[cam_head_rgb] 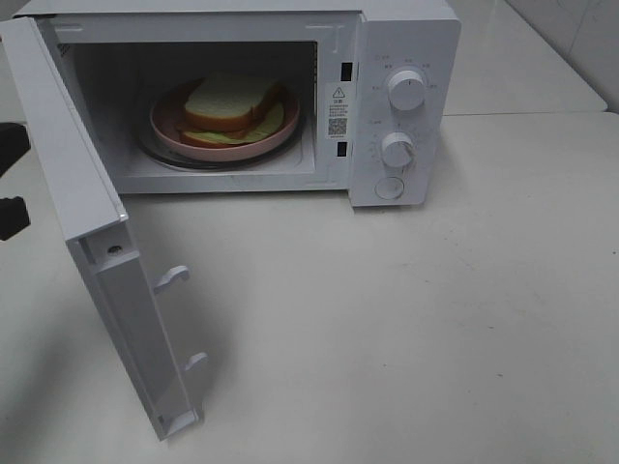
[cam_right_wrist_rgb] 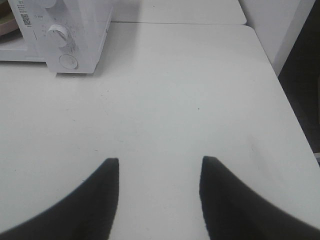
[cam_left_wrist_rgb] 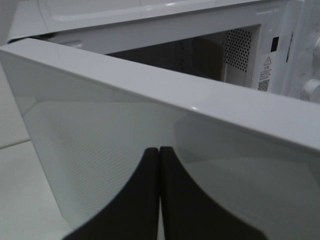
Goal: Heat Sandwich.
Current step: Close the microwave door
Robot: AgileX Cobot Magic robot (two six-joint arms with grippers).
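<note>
The sandwich (cam_head_rgb: 230, 104), white bread with brown crust and green lettuce, lies on a round pink plate (cam_head_rgb: 166, 124) inside the open white microwave (cam_head_rgb: 406, 48). The microwave door (cam_head_rgb: 97, 242) swings out toward the front left. My left gripper (cam_left_wrist_rgb: 159, 152) is shut with nothing between its dark fingers, right behind the outer face of the door (cam_left_wrist_rgb: 115, 150). Only a dark part of that arm (cam_head_rgb: 12, 184) shows at the left edge of the high view. My right gripper (cam_right_wrist_rgb: 159, 167) is open above the bare table, off to the right of the microwave (cam_right_wrist_rgb: 65, 40).
Two knobs (cam_head_rgb: 407, 90) (cam_head_rgb: 397, 149) and a round button (cam_head_rgb: 389, 188) sit on the microwave's right panel. The white table (cam_head_rgb: 435, 329) stretches wide in front and to the right. Its right edge (cam_right_wrist_rgb: 290, 100) drops off beside a dark gap.
</note>
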